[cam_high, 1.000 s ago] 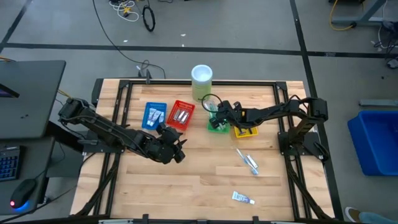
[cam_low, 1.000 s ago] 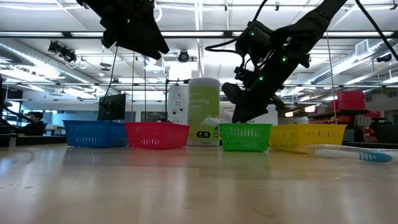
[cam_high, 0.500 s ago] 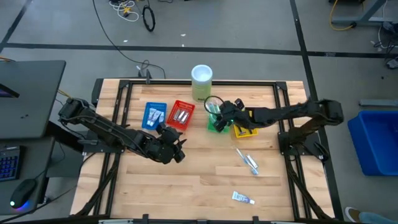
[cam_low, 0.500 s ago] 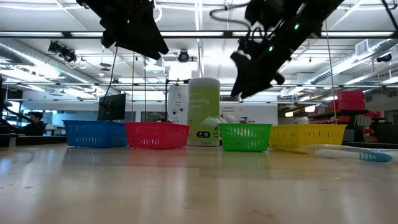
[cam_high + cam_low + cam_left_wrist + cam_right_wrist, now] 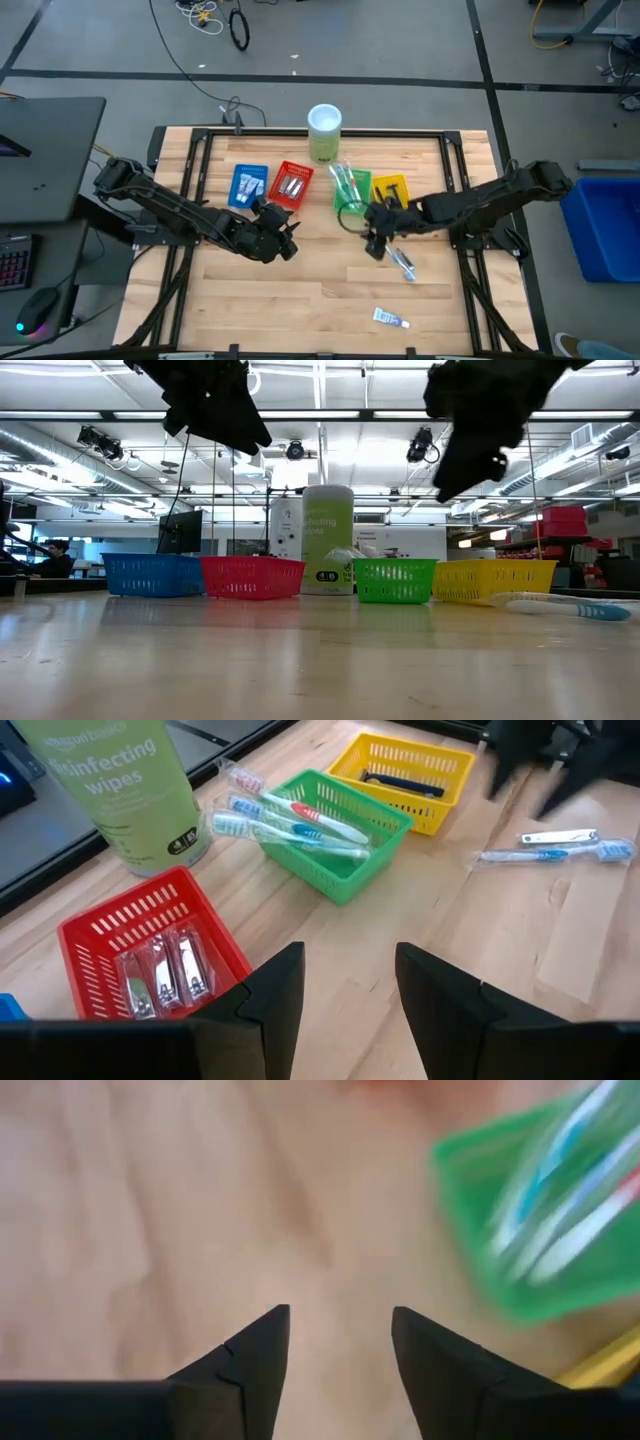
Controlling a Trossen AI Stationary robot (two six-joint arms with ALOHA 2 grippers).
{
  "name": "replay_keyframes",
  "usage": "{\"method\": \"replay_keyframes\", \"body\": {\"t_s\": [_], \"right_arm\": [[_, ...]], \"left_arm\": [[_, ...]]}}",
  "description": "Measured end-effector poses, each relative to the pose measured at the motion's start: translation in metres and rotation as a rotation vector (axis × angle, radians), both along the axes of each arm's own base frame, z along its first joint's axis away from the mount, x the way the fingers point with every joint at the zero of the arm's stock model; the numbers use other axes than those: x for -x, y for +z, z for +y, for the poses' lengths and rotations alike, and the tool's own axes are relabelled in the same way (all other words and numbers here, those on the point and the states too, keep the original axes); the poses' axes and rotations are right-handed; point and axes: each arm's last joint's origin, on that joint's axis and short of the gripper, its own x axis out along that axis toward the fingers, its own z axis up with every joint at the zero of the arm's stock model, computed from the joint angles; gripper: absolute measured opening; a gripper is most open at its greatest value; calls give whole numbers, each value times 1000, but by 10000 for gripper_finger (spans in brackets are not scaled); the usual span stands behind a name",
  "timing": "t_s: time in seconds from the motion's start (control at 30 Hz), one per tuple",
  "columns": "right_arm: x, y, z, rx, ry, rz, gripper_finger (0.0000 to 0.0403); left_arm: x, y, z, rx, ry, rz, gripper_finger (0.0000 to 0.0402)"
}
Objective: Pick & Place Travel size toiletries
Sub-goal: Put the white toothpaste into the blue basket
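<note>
Right gripper [image 5: 338,1342] gapes empty; the left wrist view shows nail clippers [image 5: 160,978]

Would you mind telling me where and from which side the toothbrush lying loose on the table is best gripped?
Probably mid-handle, from straight above. The toothbrush lies flat on the bare table, a nail clipper close alongside, so the fingers should straddle its thin handle across its width. The open right gripper hangs nearby.
</note>
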Motion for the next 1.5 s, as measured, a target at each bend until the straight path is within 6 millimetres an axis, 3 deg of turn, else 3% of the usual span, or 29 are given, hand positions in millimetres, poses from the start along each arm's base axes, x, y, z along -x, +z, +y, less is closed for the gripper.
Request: {"method": "replay_keyframes", "body": {"t_s": [0.33,0.57,0.87,1.23,1.5], "right_arm": [[30,-9,54,-201,44,184,199],[40,-6,84,-217,173,143,205],[50,-3,120,-190,336,26,182],[61,-34,159,-160,490,111,171],[70,-62,180,-111,552,181,216]], "left_arm": [[0,0,0,6,2,-7,166],[0,0,0,23,14,-21,166],[-1,0,-1,46,-5,-13,166],[-5,2,-5,99,-120,-8,166],[-9,7,-8,113,-157,-60,166]]}}
